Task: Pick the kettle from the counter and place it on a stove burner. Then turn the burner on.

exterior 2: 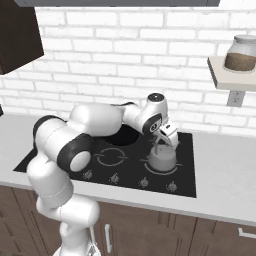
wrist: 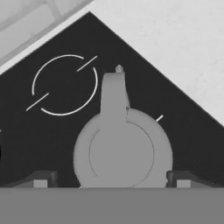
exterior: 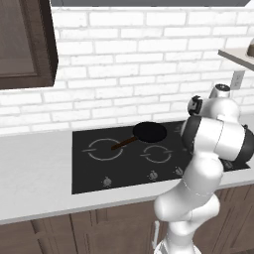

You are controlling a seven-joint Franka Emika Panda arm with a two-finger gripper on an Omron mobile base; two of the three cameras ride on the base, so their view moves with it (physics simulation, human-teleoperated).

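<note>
A black frying pan (exterior: 149, 132) lies below the white brick wall (exterior: 129, 59), with a brown-filled jar (exterior 2: 241, 53) on a shelf (exterior 2: 231, 75).

Grey kettle (exterior 2: 162, 159) stands upright on the stove's (exterior 2: 60, 155) front-right burner.

White arm, dark joints

The arm (exterior 2: 95, 122) is built of glossy white, rounded, bulbous shells, joined by dark grey to black bands at the joints; one round joint cap near the shoulder is grey. The wrist ends in a white cylinder with a dark round cap on top, and a small white boxy hand. The gripper (wrist: 112, 181) has two small dark fingers (wrist: 40, 179), each with a pale square pad. A round light marking can be made out on the dark wrist joint.
</note>
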